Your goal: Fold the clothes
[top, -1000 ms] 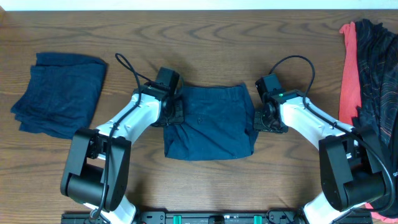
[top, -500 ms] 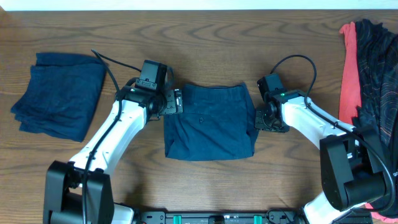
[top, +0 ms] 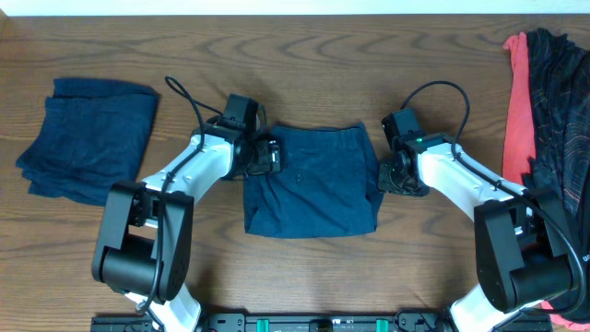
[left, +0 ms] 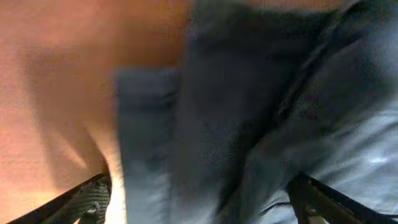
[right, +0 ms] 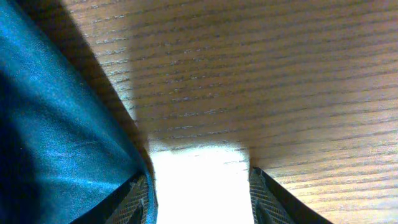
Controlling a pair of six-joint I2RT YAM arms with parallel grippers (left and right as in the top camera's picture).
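Left gripper (top: 273, 155) has shifted since a second ago, from the left edge of the folded navy shorts (top: 318, 189) in over their upper left corner. Its arm swung out and back in between. Right gripper (top: 385, 180) barely moved; shorts kept the same place.

Wooden table (top: 304, 55) runs under everything. Dark speckled garment (top: 560, 101) is heaped well out past the right gripper's outer side, at the table edge. A red garment (top: 516, 111) lies against it on the gripper's side. A second folded navy piece (top: 88, 138) sits well apart on the left gripper's outer side.

The shorts lie flat between the two grippers, folded to a rough square.

Left gripper: fingers (left: 93, 200) spread wide, blurred blue cloth under and between them. Can't tell if they touch it; no pinch seen.

Right gripper sits at the shorts' right edge. Its fingers (right: 138, 196) stand apart with bare wood and a thin strip of the blue cloth between them. The blue cloth edge runs along the inside of the finger nearest the shorts.
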